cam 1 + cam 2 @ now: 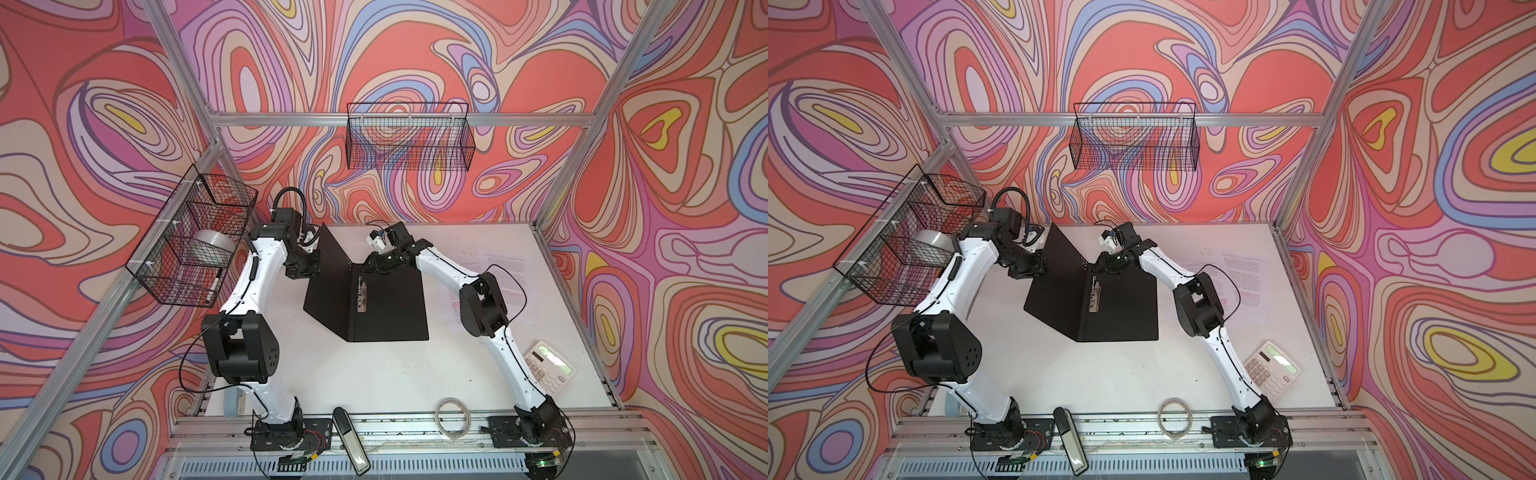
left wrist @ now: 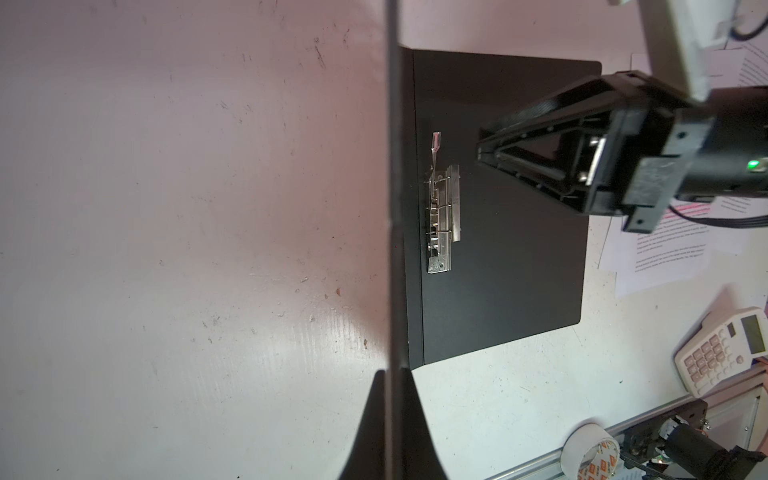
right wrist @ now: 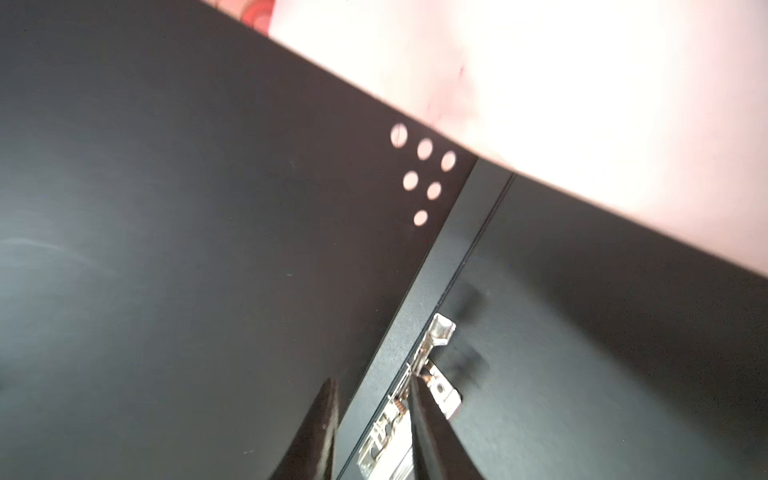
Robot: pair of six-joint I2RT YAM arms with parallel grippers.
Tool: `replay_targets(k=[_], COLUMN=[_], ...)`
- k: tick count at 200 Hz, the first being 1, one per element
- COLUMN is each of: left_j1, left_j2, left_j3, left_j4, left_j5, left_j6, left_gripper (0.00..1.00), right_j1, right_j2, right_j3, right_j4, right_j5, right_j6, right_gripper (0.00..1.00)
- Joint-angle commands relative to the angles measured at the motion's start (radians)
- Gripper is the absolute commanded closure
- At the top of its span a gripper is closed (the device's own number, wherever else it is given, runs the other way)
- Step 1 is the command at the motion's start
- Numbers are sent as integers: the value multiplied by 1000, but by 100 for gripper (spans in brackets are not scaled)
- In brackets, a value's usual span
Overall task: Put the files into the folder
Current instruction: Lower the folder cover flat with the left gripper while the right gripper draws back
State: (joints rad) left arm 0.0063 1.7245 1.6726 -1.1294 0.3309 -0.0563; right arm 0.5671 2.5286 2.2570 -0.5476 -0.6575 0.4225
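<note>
Your left tool (image 2: 390, 376) pinches the folder (image 1: 390, 307) open by its cover, and the files (image 2: 673, 249) lie behind your slightly spread right tool (image 3: 373, 380), nearer that arm.

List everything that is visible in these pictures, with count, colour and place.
folder: one, black inside, open on the table, one cover raised
metal clip: one, silver, on the folder's spine
files: few sheets, white, right of the folder
calculator: one, white, table's front right
wire baskets: two, black, back rail and left rail
grey tape roll: one, in the left basket
pen: one, white, in the left basket
white tape roll: one, front edge
long object: one, black, front rail, kind unclear
left end effector: one, black, shut on the raised cover
right end effector: one, black, slightly open at the metal clip
</note>
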Motion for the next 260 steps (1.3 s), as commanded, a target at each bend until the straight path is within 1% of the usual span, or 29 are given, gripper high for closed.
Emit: replay_targets(k=[1,24,42,67,107,135,157,178,196,215,260], left_j1=[26,53,73,88,93,93,93,93,93,93,93], left_j2=[19,21,23,19,23,36,42,44,42,43,38], left_j3=[-3,-14,-25,-52,-96,-89,-70,-47,-35,-29,-27], left_j4=[-18,-8,-4,11,41,46,42,39,40,44,54], left_j5=[-23,-16,-6,-4,10,13,-1,-23,-49,-66,-149], left_j6=[13,14,18,25,23,18,20,28,35,36,38], left_gripper=[100,100,96,89,81,74,62,39,26,19,4], right_j1=[-12,-12,-12,-12,-12,-12,-12,-12,-12,-12,-12], right_j2=[-144,-234,-303,-377,-428,-430,-424,-416,-413,-410,-413], right_j3=[-87,-254,-415,-591,-744,-777,-784,-783,-783,-778,-774], right_j4=[25,24,66,126,167,166,163,155,149,136,114], right_j5=[72,131,135,150,195,218,225,234,247,266,289], right_j6=[-8,-8,5,26,45,52,51,48,47,42,30], right_gripper=[67,65,64,63,62,62,62,62,62,62,61])
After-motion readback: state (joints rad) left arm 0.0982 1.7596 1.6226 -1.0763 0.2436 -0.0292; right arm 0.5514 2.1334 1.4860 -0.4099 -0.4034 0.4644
